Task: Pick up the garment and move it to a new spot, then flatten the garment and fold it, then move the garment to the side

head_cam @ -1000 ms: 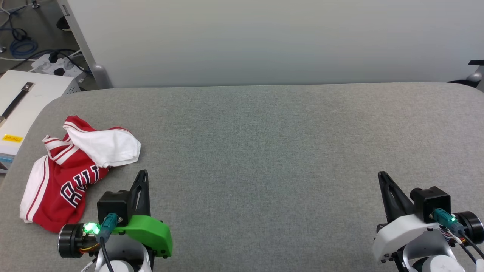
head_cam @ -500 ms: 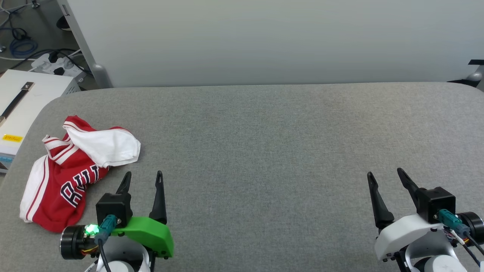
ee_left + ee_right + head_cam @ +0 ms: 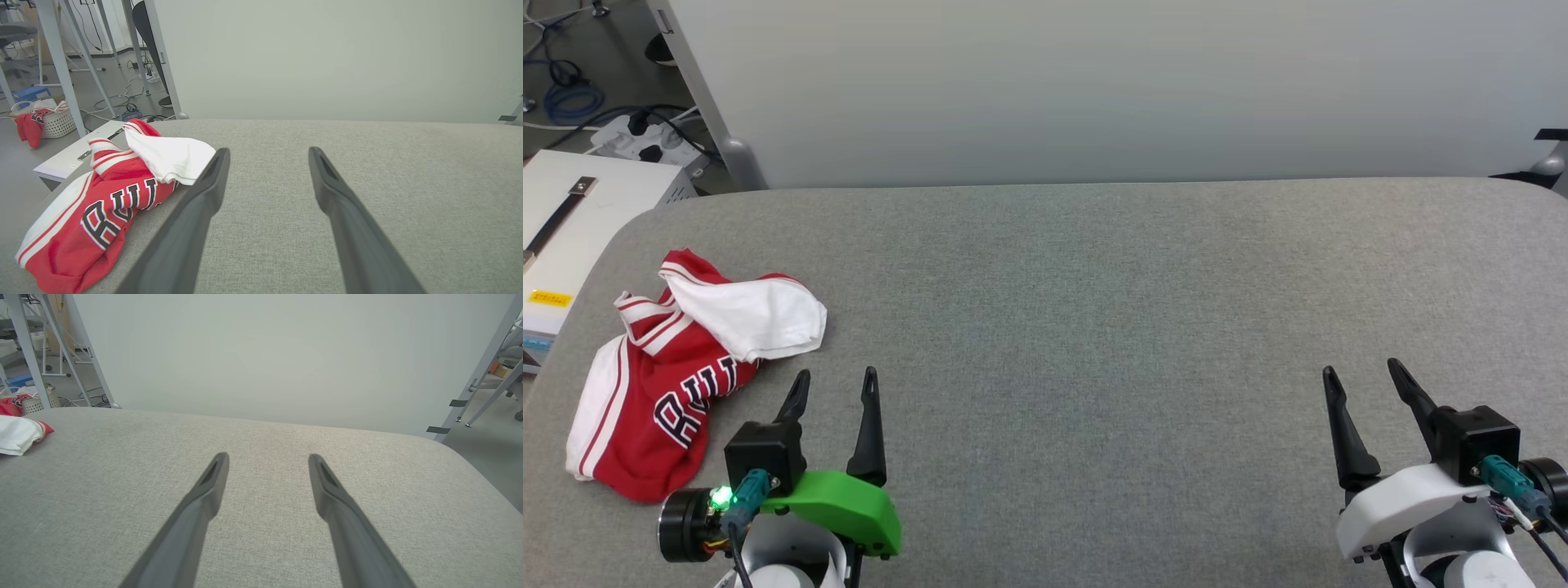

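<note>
The grey table (image 3: pixel 1094 269) spreads wide below a pale panel (image 3: pixel 1094 90). The shirt (image 3: pixel 678 359) lies crumpled at the table's left edge, a white sleeve flopped over the red, black lettering facing up. The left gripper (image 3: pixel 837 373) hangs just beside it, jaws apart and empty. The right gripper (image 3: pixel 1363 367) is well apart near the right edge, jaws likewise spread.

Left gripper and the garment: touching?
Apart. Head view shows a strip of grey table between the left gripper and the garment.
</note>
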